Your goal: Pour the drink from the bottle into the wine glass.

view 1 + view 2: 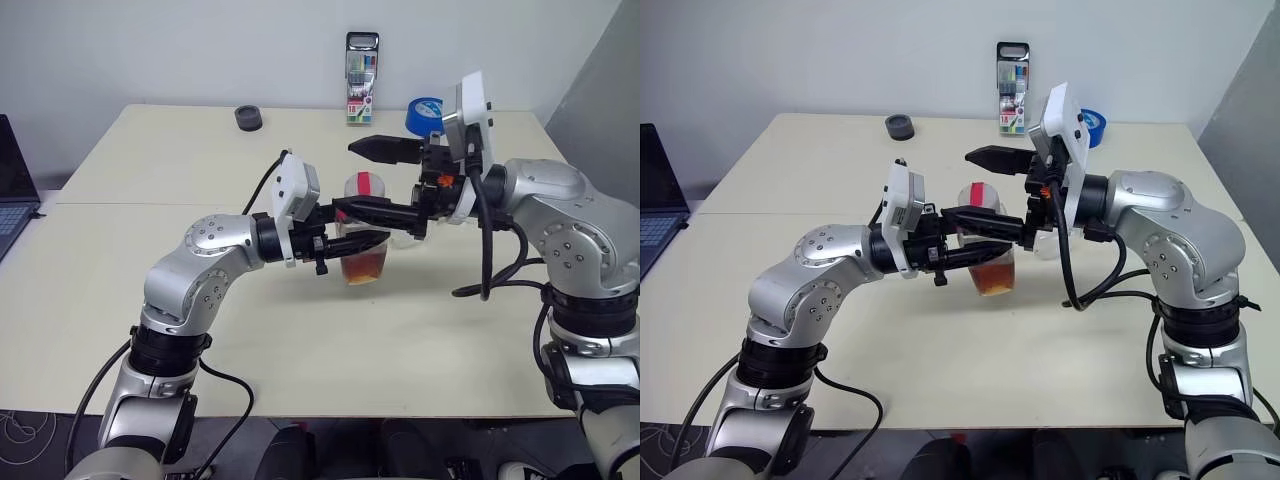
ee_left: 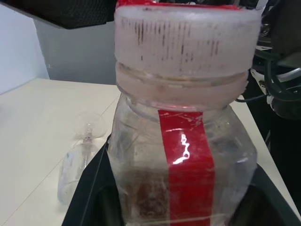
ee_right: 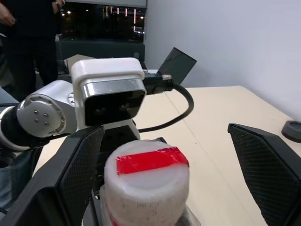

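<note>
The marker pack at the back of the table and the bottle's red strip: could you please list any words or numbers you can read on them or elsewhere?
Marker pack: print on its lower label, too small to read.
Bottle: plain red strip, no lettering; cap carries only red tape.
Blue tape roll: no readable text.
No text can be read anywhere.

Clear bottle (image 1: 364, 232) (red label strip), reddish-brown drink (image 1: 364, 266).
</note>
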`<state>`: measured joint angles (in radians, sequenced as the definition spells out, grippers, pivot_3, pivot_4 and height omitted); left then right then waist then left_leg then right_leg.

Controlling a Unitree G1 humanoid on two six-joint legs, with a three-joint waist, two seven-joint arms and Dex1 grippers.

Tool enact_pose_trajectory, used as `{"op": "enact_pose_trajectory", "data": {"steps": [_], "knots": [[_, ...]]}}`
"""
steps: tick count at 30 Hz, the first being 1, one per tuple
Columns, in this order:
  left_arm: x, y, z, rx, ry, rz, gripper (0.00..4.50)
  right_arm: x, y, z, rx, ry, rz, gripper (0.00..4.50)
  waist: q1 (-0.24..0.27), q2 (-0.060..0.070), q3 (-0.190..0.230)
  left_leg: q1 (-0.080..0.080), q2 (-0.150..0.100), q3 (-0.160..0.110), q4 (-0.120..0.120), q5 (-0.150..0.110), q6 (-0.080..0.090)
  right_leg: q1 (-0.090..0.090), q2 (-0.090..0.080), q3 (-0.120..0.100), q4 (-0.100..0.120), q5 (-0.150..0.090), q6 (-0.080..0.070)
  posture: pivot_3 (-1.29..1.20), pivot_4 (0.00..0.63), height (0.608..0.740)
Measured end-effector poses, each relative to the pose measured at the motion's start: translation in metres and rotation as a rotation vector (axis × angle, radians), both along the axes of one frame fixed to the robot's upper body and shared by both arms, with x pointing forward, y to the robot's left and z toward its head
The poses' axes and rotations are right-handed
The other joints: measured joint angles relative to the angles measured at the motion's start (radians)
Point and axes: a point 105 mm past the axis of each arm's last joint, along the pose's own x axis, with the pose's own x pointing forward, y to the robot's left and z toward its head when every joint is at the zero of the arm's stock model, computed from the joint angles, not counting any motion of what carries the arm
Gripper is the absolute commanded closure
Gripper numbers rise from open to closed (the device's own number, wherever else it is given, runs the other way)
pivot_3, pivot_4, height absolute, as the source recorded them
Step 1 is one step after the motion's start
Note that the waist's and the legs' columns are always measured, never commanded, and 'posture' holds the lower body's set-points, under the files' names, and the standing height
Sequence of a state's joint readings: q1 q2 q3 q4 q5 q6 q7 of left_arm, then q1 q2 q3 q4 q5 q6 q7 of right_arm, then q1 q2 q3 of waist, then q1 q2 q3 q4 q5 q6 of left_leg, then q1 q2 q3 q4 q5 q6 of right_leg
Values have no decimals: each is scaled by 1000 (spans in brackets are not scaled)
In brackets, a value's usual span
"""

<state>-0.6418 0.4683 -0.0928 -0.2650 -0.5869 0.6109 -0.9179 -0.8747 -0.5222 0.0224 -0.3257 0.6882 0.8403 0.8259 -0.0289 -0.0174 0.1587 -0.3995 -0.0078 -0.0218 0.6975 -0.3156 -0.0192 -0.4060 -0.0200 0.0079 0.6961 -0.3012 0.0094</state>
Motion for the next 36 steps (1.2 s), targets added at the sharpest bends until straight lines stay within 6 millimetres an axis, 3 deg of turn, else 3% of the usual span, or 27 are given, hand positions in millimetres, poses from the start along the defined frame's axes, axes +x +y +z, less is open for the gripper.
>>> {"op": "enact_pose_trajectory", "data": {"steps": [13,36], "knots": [[1,0,0,-2,1,13,2617,4,-16,-3,-50,-10,-33,10,-1,0,0,0,0,0,0,0,0,0,0,0,0,0,0,0,150,740],[1,0,0,-1,-4,9,2617,-4,-25,-4,-41,42,-7,10,-1,0,0,0,0,0,0,0,0,0,0,0,0,0,0,0,150,740]]}}
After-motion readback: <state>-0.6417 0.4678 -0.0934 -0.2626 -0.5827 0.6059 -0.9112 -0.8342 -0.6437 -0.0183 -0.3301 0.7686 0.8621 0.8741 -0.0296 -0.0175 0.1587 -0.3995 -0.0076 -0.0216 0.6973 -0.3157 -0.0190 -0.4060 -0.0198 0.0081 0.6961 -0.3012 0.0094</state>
